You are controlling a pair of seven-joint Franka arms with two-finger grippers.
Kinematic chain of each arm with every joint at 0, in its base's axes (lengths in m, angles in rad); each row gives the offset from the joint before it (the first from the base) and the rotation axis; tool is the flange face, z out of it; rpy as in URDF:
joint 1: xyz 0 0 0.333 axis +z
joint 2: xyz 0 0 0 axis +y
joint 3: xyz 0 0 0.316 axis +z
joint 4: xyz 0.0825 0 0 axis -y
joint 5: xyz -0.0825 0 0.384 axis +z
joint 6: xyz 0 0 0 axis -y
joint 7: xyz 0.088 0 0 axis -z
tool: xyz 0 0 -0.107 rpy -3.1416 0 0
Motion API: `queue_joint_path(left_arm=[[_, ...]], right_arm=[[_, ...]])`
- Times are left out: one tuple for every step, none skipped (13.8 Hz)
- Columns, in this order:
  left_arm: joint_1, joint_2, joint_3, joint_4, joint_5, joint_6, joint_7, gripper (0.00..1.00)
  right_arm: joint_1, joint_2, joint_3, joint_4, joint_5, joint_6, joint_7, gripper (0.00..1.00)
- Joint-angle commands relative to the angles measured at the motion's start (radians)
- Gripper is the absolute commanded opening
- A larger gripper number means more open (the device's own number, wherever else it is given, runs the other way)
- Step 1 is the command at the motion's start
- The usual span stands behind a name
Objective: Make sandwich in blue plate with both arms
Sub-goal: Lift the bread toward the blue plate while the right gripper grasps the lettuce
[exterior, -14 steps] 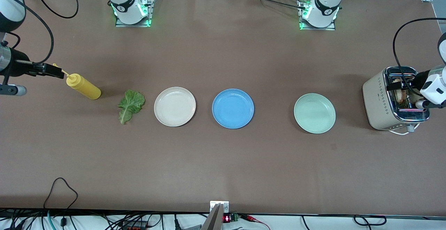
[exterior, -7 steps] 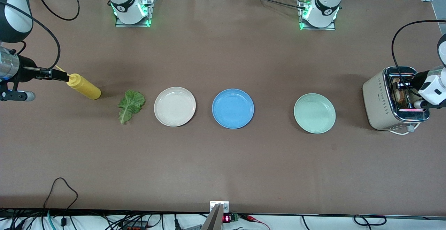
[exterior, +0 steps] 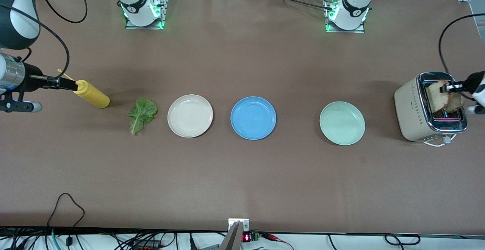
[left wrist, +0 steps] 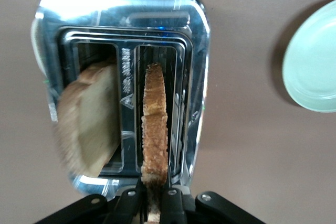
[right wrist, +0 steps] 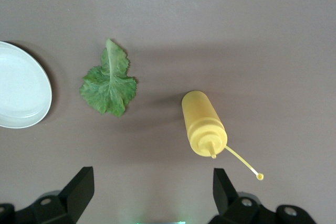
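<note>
My left gripper point(exterior: 453, 88) point(left wrist: 155, 204) is shut on the top edge of a pale bread slice point(exterior: 439, 95) point(left wrist: 155, 129) with tan crust. The slice hangs upright, lifted partly out of a slot of the toaster point(exterior: 413, 110) point(left wrist: 200, 51). A second slice point(left wrist: 92, 119) stands in the other slot. The blue plate point(exterior: 253, 118) lies bare at mid-table. The lettuce leaf point(exterior: 143, 114) point(right wrist: 108, 85) lies flat toward the right arm's end. My right gripper point(exterior: 60, 84) point(right wrist: 152, 192) is open, over the table by the nozzle of the mustard bottle point(exterior: 93, 94) point(right wrist: 202, 121), holding nothing.
A cream-white plate point(exterior: 190, 116) point(right wrist: 21, 87) sits between the lettuce and the blue plate. A mint-green plate point(exterior: 342, 123) point(left wrist: 315, 61) sits between the blue plate and the toaster. The yellow bottle stands upright, its cap dangling on a strap.
My left gripper shut on the bread slice in the toaster and drew it upward out of the slot. My right gripper edged toward the mustard bottle.
</note>
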Motion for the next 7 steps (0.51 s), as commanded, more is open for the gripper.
queue_joint_path(left_arm=[[-0.008, -0.001, -0.046, 0.172, 0.005, -0.177, 0.045, 0.00], [-0.010, -0.001, -0.086, 0.202, 0.005, -0.217, 0.045, 0.00], [-0.008, -0.004, -0.129, 0.229, 0.004, -0.261, 0.033, 0.00], [-0.010, -0.018, -0.178, 0.233, -0.013, -0.285, 0.021, 0.00], [-0.008, -0.021, -0.237, 0.229, -0.024, -0.292, -0.025, 0.00], [-0.010, -0.020, -0.294, 0.220, -0.039, -0.293, -0.069, 0.00], [-0.010, -0.011, -0.355, 0.211, -0.064, -0.291, -0.126, 0.00]], right_arm=[[0.018, 0.037, 0.004, -0.016, -0.009, 0.062, 0.006, 1.00], [0.021, 0.052, 0.004, -0.028, -0.009, 0.101, 0.006, 1.00], [0.024, 0.069, 0.004, -0.048, -0.012, 0.143, 0.006, 1.00], [0.032, 0.083, 0.004, -0.061, -0.010, 0.180, 0.006, 1.00], [0.047, 0.098, 0.004, -0.062, -0.009, 0.209, 0.012, 1.00], [0.061, 0.120, 0.004, -0.062, -0.007, 0.236, 0.033, 1.00], [0.079, 0.144, 0.004, -0.062, -0.007, 0.266, 0.076, 1.00]])
